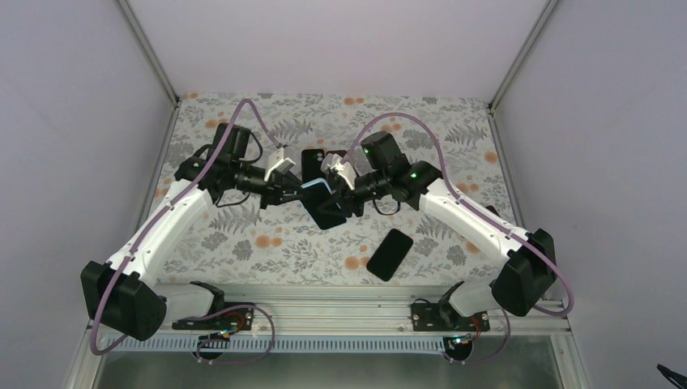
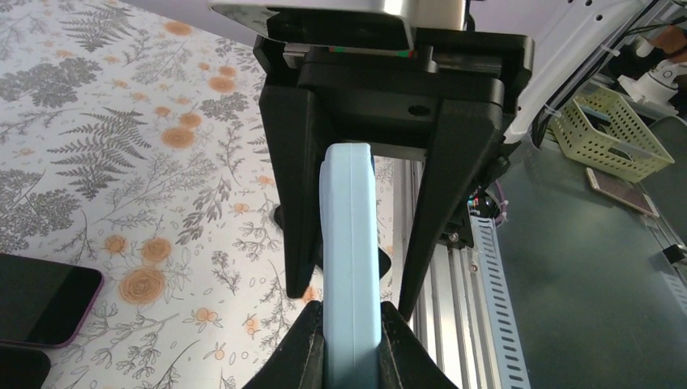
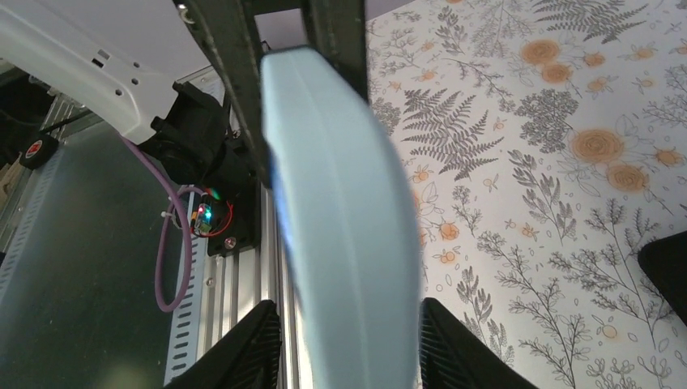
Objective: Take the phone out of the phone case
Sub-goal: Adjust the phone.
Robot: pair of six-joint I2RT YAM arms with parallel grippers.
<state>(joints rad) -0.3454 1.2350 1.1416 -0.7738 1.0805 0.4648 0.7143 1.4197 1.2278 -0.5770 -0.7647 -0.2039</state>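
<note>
"Holding the phone case how?"
"Left gripper is pinching one end in mid-air. Right gripper is straddling the other end, jaws apart, not yet pressing. The case's length is running between them."

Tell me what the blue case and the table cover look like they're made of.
Case: probably silicone or soft rubbery plastic with a matte finish. It is an even pale blue with rounded edges and shows no sharp glare.
Table cover: a printed sheet, cloth or vinyl, I cannot tell which. It lies flat, carries a repeating fern and flower pattern, and has little shine.
</note>
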